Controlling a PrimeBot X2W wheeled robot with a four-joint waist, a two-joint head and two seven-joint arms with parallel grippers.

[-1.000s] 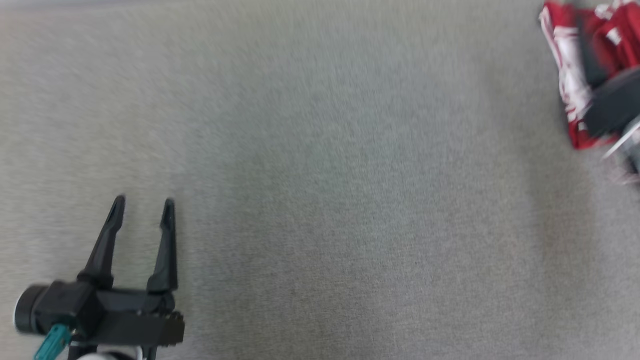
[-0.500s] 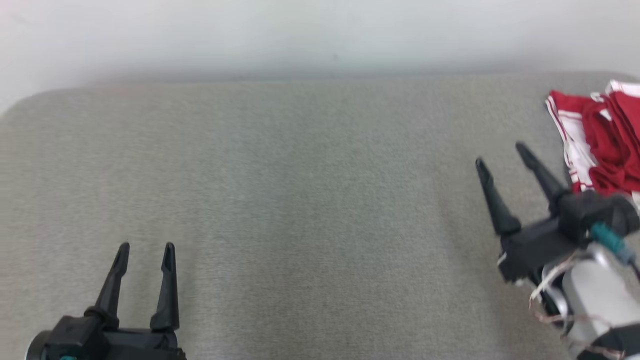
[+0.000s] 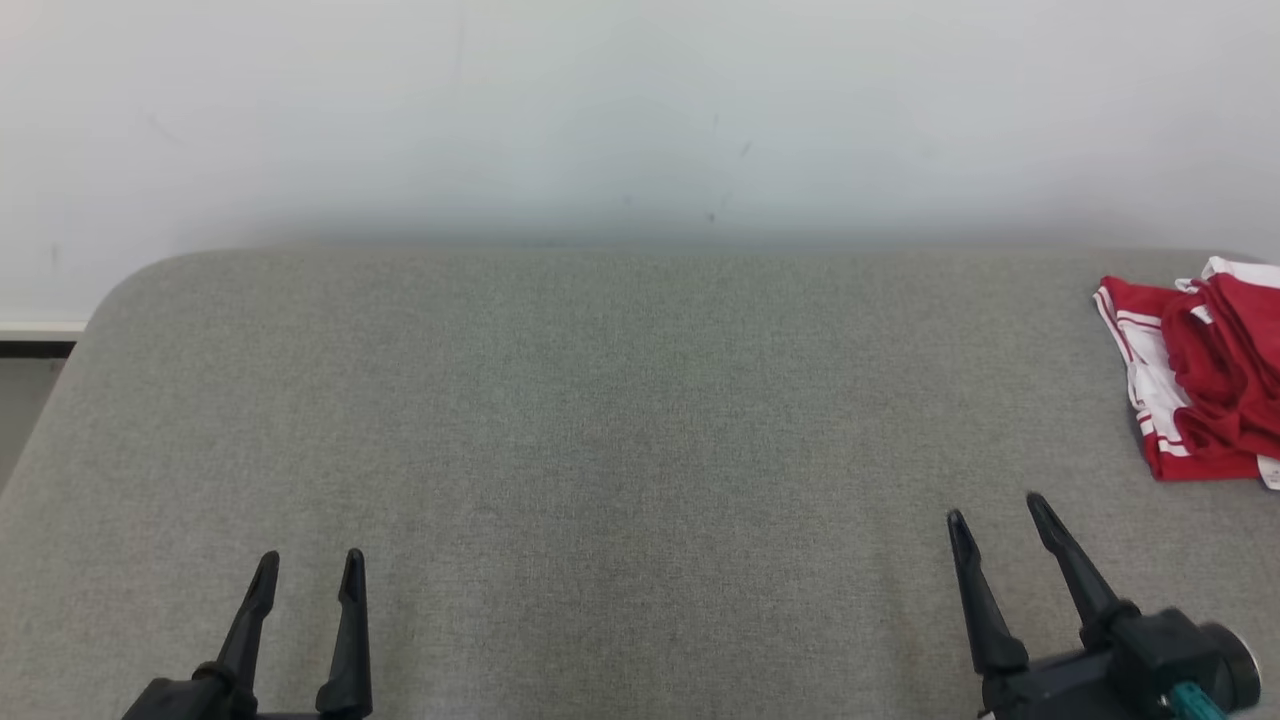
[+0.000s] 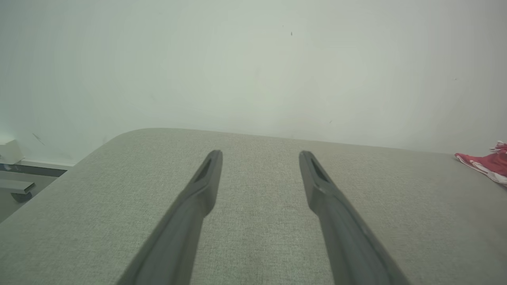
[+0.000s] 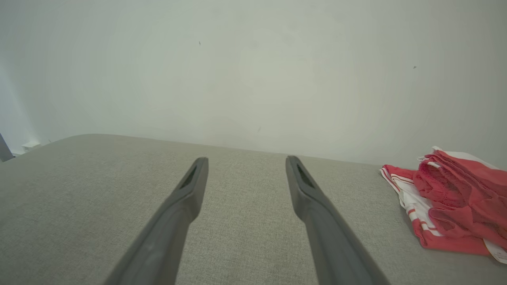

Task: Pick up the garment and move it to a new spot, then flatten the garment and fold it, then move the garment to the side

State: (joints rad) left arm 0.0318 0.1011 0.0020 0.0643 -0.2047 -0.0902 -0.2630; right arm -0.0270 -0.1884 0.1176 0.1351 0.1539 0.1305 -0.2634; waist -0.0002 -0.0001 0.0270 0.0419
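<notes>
A red garment with white stripes (image 3: 1200, 385) lies folded in a bundle at the far right of the grey padded surface (image 3: 620, 420); it also shows as the red garment (image 5: 451, 206) in the right wrist view and a red sliver of garment (image 4: 485, 164) in the left wrist view. My right gripper (image 3: 995, 510) is open and empty, low at the right, apart from the garment. At the lower left my left gripper (image 3: 310, 562) is open too, with nothing between its fingers.
A pale wall (image 3: 640, 120) rises behind the padded surface. The surface's rounded left corner (image 3: 120, 290) drops to a floor strip with a white skirting (image 3: 35, 330). Wide bare cloth lies between the two grippers.
The head camera has tilted up, bringing the wall into view. My right gripper, which was at the garment, has drawn back down and away from it, leaving it lying on the surface.
</notes>
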